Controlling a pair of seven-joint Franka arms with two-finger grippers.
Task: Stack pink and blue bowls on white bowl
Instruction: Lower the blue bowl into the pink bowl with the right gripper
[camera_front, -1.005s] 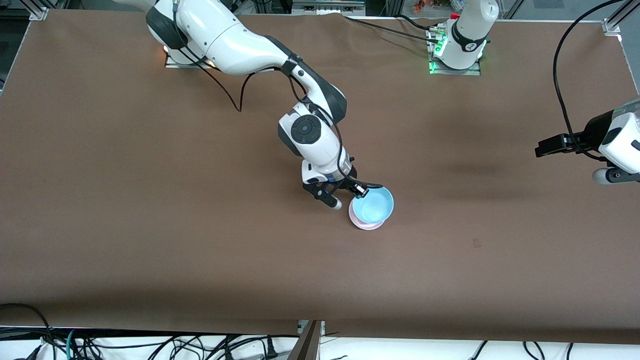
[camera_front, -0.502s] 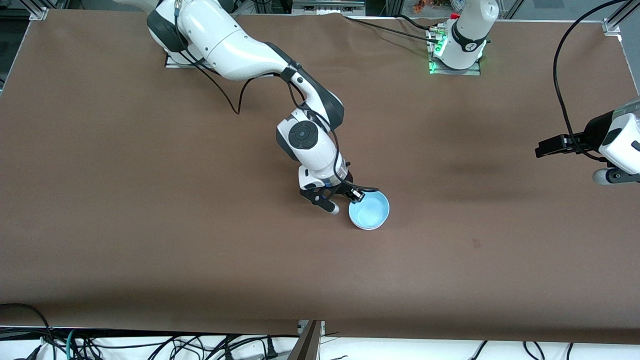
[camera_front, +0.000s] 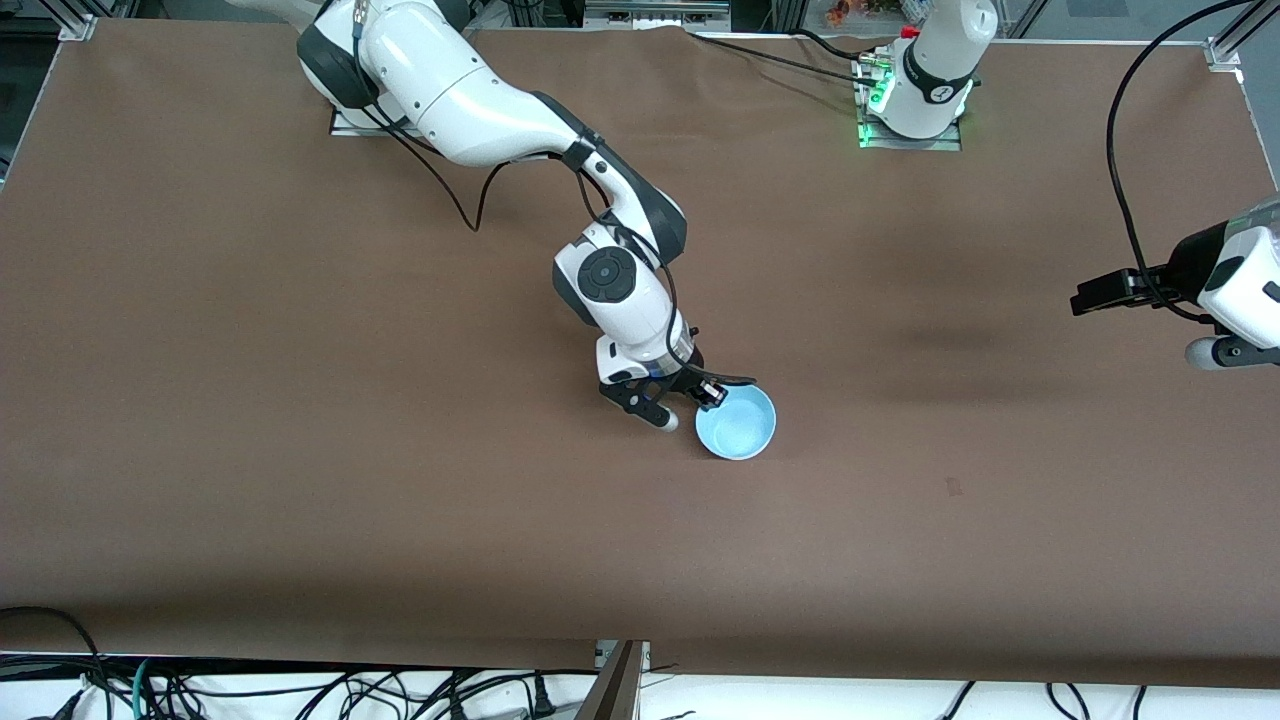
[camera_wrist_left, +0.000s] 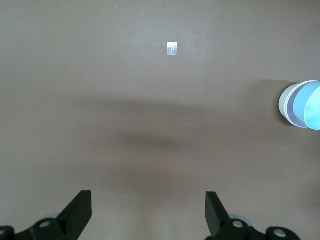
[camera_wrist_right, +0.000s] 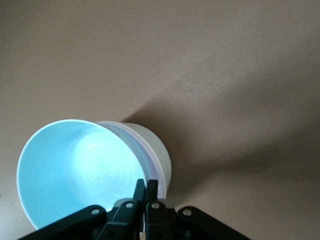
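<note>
The light blue bowl (camera_front: 736, 422) sits nested on top of the stack in the middle of the table. In the front view it covers the pink and white bowls. In the right wrist view the blue bowl (camera_wrist_right: 75, 170) fills the near part, with a thin pale band of the pink bowl (camera_wrist_right: 151, 161) and the wall of the white bowl (camera_wrist_right: 161, 150) under it. My right gripper (camera_front: 711, 392) is shut on the blue bowl's rim (camera_wrist_right: 146, 186). My left gripper (camera_front: 1088, 297) waits open and empty (camera_wrist_left: 148, 202) high over the left arm's end of the table.
The brown table (camera_front: 300, 450) carries a small tape mark (camera_front: 953, 487), also seen in the left wrist view (camera_wrist_left: 172, 48). The stack shows at the edge of the left wrist view (camera_wrist_left: 300, 105). Cables (camera_front: 1120, 180) hang near the left arm.
My right gripper has lowered the blue bowl down into the pink bowl. The pink rim that showed under it one second ago is now covered in the front view. The left arm has not moved.
</note>
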